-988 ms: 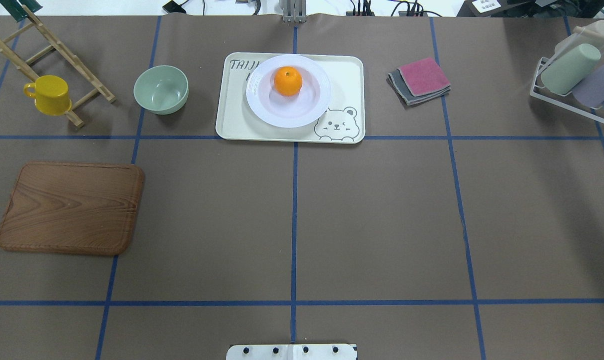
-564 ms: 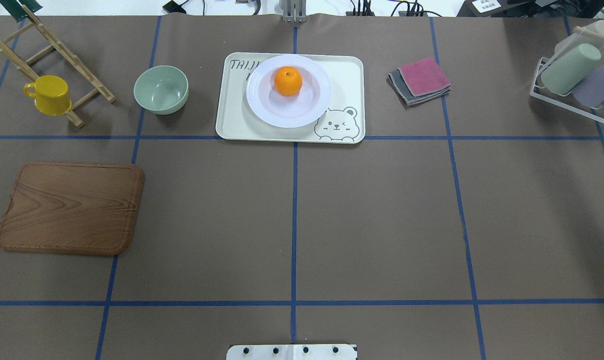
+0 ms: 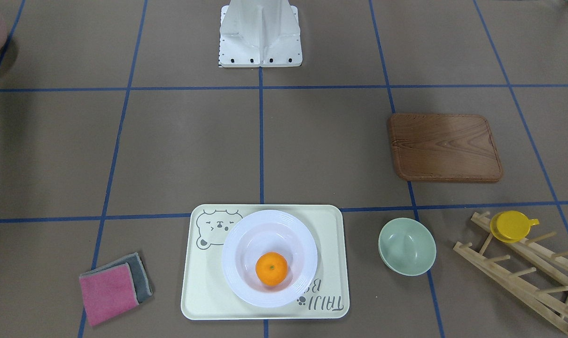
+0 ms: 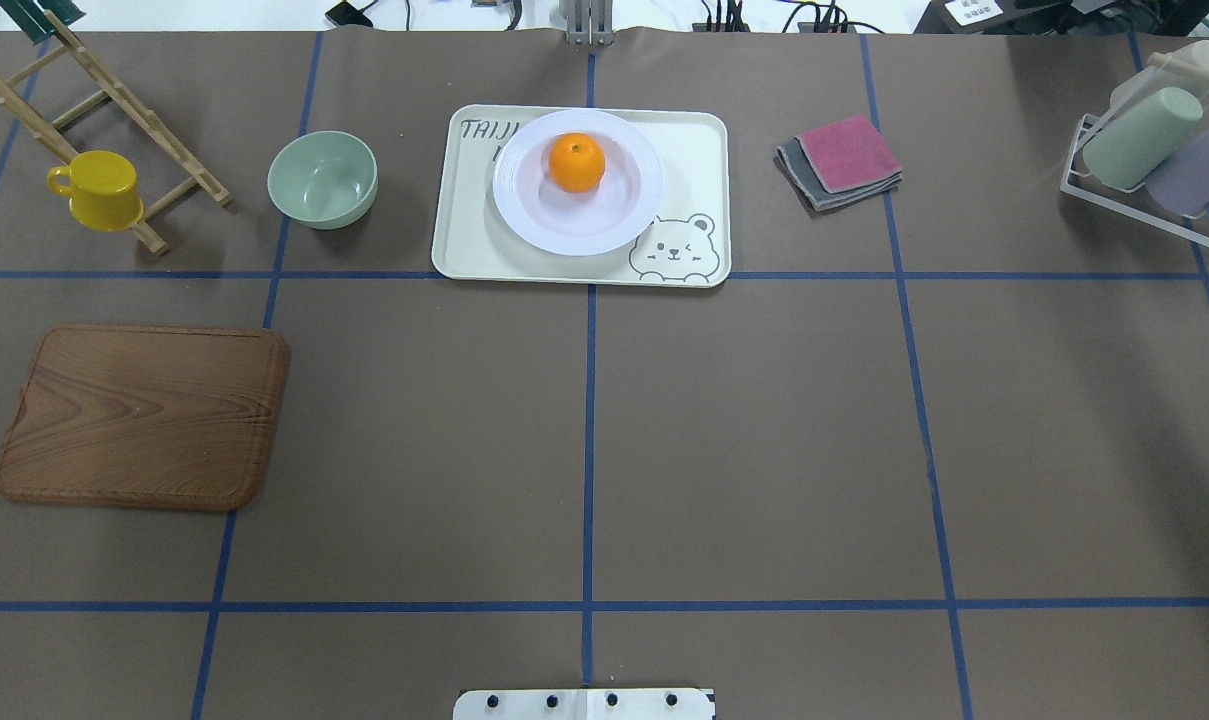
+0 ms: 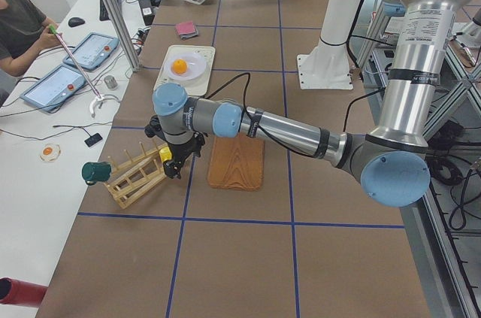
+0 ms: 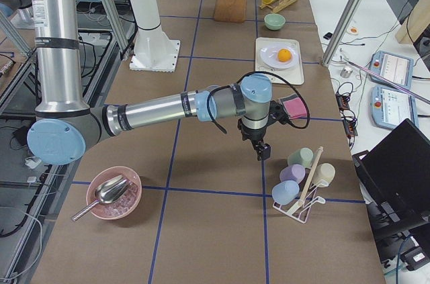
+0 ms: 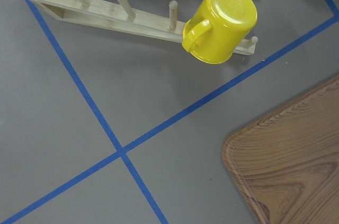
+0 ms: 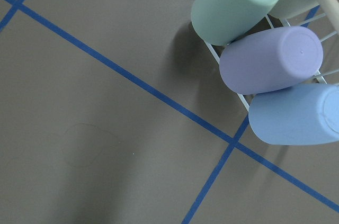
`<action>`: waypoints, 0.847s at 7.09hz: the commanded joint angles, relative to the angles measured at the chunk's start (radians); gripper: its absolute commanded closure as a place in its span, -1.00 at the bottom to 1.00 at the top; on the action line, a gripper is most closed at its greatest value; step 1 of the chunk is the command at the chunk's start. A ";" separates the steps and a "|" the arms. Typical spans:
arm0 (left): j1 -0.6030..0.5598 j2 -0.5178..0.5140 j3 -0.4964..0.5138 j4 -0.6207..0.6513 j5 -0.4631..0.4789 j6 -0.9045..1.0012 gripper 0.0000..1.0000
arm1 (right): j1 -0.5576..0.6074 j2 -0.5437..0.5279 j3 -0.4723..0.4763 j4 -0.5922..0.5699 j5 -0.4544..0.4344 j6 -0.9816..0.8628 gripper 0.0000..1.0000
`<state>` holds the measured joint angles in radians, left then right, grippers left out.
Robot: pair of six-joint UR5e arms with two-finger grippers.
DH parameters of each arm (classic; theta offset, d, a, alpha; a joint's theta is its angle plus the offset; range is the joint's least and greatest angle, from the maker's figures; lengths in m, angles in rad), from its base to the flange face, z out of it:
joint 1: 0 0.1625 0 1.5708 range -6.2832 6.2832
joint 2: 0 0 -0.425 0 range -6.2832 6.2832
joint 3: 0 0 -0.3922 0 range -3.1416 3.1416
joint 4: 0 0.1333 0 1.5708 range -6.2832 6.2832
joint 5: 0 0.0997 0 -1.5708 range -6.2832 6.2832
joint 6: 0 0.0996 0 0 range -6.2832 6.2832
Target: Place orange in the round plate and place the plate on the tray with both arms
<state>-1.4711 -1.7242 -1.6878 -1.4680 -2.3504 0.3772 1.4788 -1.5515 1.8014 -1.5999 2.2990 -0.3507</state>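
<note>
left gripper (image 5: pixel 175 166): points down over the table, between the wooden rack (image 5: pixel 135 177) and the wooden board (image 5: pixel 235 162). Seen in the left side view only, so can't tell if the jaws are apart or together. Holds nothing visible.
left wrist view: no fingers in frame. Yellow cup (image 7: pixel 222 23) sits mouth-down on the rack, board corner at lower right.
right gripper (image 6: pixel 264 152): points down over bare table, near the cup rack (image 6: pixel 302 186), well away from the folded cloths (image 6: pixel 293 108). Right side view only, jaw state can't be told.
right wrist view: no fingers in frame. Green, lilac and blue cups lie in the wire rack.
left arm (image 5: pixel 285 128): stretched out low across the table, well apart from the tray.
right arm (image 6: pixel 154 111): same, stretched low, well apart from the tray.
orange (image 4: pixel 576 163): in the round plate (image 4: pixel 512 200), toward its far side from the robot, stem dot up.
round plate: on the tray (image 4: pixel 464 240), flat, covering part of the lettering, just beside the bear face.
tray: far centre of the table, on the centre tape line.
green bowl (image 4: pixel 322 180): on the table beside the tray, on the robot's left.
</note>
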 commanded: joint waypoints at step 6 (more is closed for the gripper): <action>0.000 0.000 -0.003 0.000 0.000 0.003 -1.00 | -0.003 0.019 0.001 0.000 -0.003 -0.002 -0.99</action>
<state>-1.4711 -1.7249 -1.6894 -1.4680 -2.3509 0.3803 1.4766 -1.5339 1.8023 -1.6000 2.2968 -0.3522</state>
